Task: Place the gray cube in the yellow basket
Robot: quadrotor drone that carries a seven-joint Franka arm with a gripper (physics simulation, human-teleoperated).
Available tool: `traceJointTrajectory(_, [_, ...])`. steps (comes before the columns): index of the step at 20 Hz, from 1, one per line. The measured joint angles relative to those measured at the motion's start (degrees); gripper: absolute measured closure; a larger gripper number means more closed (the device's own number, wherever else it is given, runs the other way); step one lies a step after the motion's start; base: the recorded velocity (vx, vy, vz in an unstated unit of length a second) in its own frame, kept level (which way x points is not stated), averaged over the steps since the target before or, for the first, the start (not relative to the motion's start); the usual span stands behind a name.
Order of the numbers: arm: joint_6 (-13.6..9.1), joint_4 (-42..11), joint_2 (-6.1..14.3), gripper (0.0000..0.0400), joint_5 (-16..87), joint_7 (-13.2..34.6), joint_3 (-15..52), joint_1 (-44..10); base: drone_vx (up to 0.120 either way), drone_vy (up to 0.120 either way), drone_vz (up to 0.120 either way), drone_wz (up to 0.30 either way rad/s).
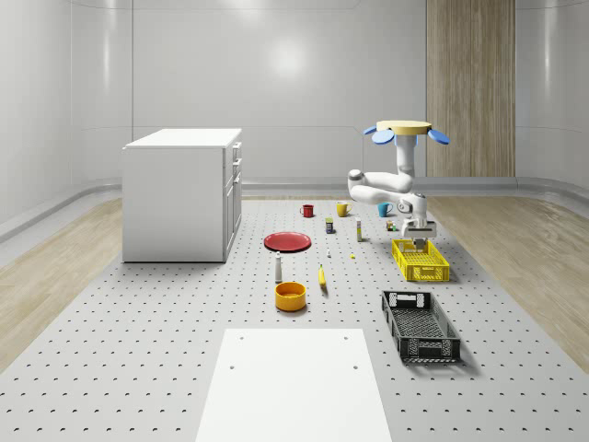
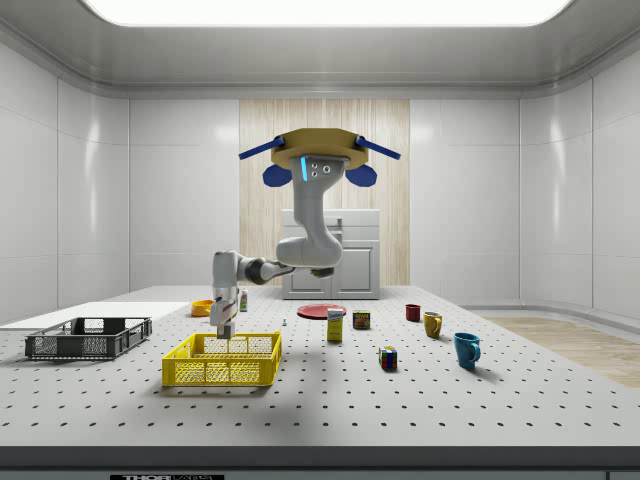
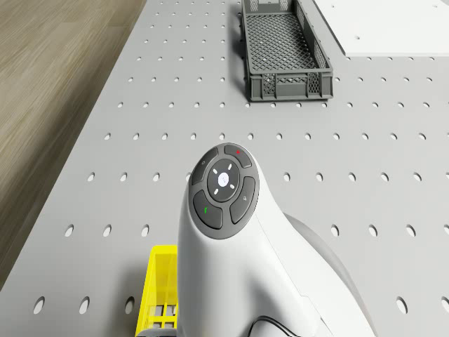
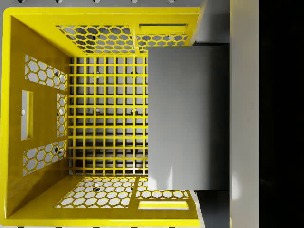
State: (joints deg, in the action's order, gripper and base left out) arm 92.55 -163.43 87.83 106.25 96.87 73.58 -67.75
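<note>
Wrist view: the gray cube (image 4: 187,118) is a flat-faced, matte block held just above the yellow basket (image 4: 38,118), over the basket's middle, with the gridded floor and honeycomb-pierced walls open beside it. A pale finger (image 4: 244,114) runs along one face of the cube, which sits between the gripper's fingers; the other finger is hidden. In the side view the gripper (image 2: 224,331) points straight down just above the middle of the basket, its jaws closed on the cube, which is too small to make out there. The drone (image 2: 318,152) hovers high over the perforated table (image 2: 420,400), beside the basket, arm bent down and outward. A black crate (image 1: 421,325) lies near the basket, with bare table between them.
</note>
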Motion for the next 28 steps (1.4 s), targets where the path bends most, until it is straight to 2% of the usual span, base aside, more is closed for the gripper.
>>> traceJointTrajectory(9, [2.89,2.35,-0.03,0.015,6.99,-0.03,-7.44,-1.4,0.0,0.0,0.0,0.0])
traceJointTrajectory(17, [5.01,5.1,-1.03,0.015,12.75,-0.18,-13.43,-2.77,0.0,0.0,0.0,0.0])
traceJointTrajectory(19, [5.23,5.56,-1.34,0.0091,13.62,-0.25,-14.3,-2.93,0.0,0.0,0.0,0.0])
traceJointTrajectory(21, [5.12,5.65,-1.58,0.0055,13.91,-0.34,-14.53,-2.86,0.0,0.0,0.0,0.0])
traceJointTrajectory(24, [4.37,5.08,-1.75,0.0026,13.16,-0.48,-13.61,-2.38,0.0,0.0,0.0,0.0])
traceJointTrajectory(28, [3.13,4.01,-1.88,0.001,11.49,-0.63,-11.71,-1.63,0.0,0.0,0.0,0.0])
